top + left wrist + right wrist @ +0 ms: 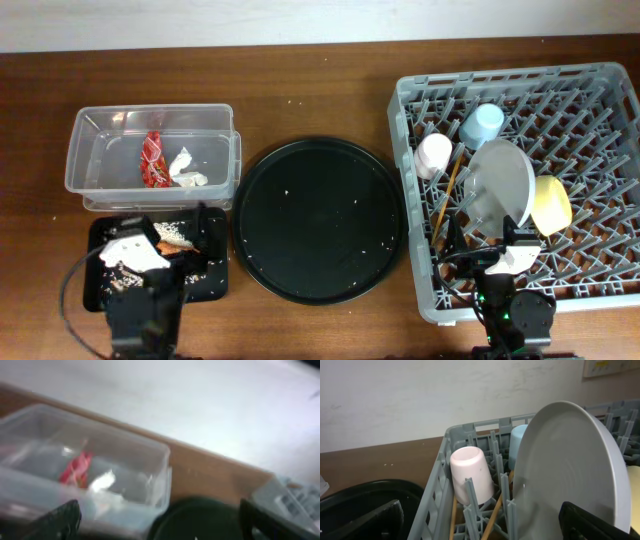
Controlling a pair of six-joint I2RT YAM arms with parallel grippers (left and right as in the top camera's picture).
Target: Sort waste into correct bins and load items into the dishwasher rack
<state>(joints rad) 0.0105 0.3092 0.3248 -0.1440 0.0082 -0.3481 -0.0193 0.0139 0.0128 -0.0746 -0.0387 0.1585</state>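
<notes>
- The dishwasher rack (600, 270) stands at the right of the table and holds all the dishes.
  - The pale white plate (500, 185) stands on edge among the pegs near the middle.
  - The yellow bowl (550, 203) leans just beside the plate, on its right.
  - The light blue cup (483, 123) is behind the plate.
  - The pale pink cup (433, 155) sits mouth down near the rack's left wall.
  - The wooden chopsticks (448, 195) lie slanted between the pink cup and the plate.
- The large round black tray (320, 220) sits between the rack and the bins. It holds only a few scattered white grains.
- The clear plastic tub (90, 150) is at the back left. The red snack wrapper (153, 160) and the crumpled white paper (185, 170) lie side by side on its floor.
- The small black tray (215, 285) is in front of the tub. It holds the beige food scraps (125, 280) and the orange-brown stick (172, 245), both partly hidden by the arm above.
- The left gripper (160, 527) hovers over the small black tray, its fingers spread wide with nothing between them.
- The right gripper (485, 522) hangs over the rack's front edge, facing the plate. Its fingers are also wide apart and empty.
</notes>
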